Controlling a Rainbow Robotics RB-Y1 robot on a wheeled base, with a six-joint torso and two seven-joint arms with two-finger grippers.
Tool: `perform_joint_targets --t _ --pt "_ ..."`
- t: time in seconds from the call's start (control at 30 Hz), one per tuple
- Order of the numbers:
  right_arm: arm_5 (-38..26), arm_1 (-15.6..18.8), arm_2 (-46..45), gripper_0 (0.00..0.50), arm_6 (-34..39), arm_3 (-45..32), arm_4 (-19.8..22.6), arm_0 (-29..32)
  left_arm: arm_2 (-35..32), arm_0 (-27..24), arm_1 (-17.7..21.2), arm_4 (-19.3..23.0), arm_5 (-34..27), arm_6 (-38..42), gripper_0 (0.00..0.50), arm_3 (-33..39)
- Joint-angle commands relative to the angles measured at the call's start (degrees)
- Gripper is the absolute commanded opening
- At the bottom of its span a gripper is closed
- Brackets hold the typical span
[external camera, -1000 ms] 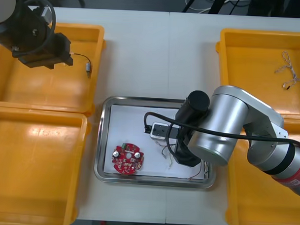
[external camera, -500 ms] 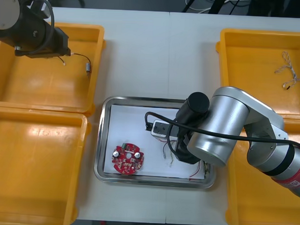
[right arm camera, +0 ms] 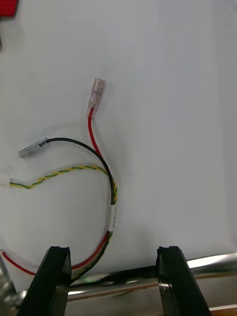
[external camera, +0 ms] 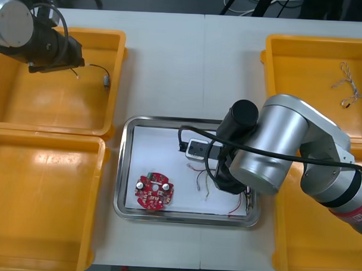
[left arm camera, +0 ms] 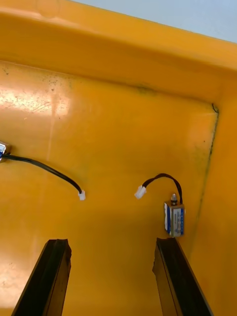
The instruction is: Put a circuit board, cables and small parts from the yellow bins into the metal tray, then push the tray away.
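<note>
My right gripper (right arm camera: 113,276) stands open just above the white floor of the metal tray (external camera: 124,169), near its rim (right arm camera: 202,264). A cable bundle (right arm camera: 101,168) of red, black and twisted yellow-green wires lies loose between and ahead of the fingers. The round red circuit board (external camera: 155,191) rests in the tray to the left of these cables (external camera: 200,178). My left gripper (left arm camera: 114,276) hangs open over the far left yellow bin (external camera: 27,106). Ahead of its fingers lie a small metal part (left arm camera: 174,219) on a short black lead and a second black cable (left arm camera: 44,168).
A twisted blue and white cable (external camera: 349,88) lies in the far right yellow bin. The right arm's bulky silver body (external camera: 269,150) covers the tray's right end. The near left bin (external camera: 42,202) holds nothing that I can see.
My right gripper has opened and let the cable bundle drop into the tray, and the arm has shifted slightly right. The left arm has drifted toward the bin's far wall.
</note>
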State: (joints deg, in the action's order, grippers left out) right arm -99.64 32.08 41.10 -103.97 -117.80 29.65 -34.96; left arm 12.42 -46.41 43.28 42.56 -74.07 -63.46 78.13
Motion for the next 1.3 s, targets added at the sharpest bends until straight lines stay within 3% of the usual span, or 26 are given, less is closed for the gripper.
perform_joint_targets --t 0.03,0.13,0.33,0.57,0.97,1.3 --pt "-5.57 -2.72 -4.63 0.500 1.40 -4.01 1.29 -2.75 0.32 -3.42 -3.11 -2.39 3.41 -0.08 0.500 -1.67" --pt "-10.05 -2.99 -6.91 0.500 2.11 -5.24 2.96 -4.68 0.32 -3.42 -4.34 -2.74 5.70 0.00 0.500 -3.07" --pt "-10.36 -2.99 -14.12 0.500 3.34 -7.09 7.44 -6.61 0.32 -3.42 -6.01 -4.85 8.16 -0.08 0.500 -4.22" --pt "-10.36 0.79 -23.87 0.500 4.74 -7.35 13.68 -8.02 0.32 -3.33 -7.33 -6.43 10.00 -0.35 0.500 -5.89" --pt "-10.36 6.77 -34.77 0.500 6.41 -0.41 14.47 -9.25 0.32 -3.33 -8.47 -8.63 14.13 -1.14 0.500 -8.61" --pt "-10.36 8.44 -42.42 0.500 8.43 12.86 10.08 -13.82 0.32 -3.33 -9.18 -9.07 16.42 -1.75 0.500 -10.02"
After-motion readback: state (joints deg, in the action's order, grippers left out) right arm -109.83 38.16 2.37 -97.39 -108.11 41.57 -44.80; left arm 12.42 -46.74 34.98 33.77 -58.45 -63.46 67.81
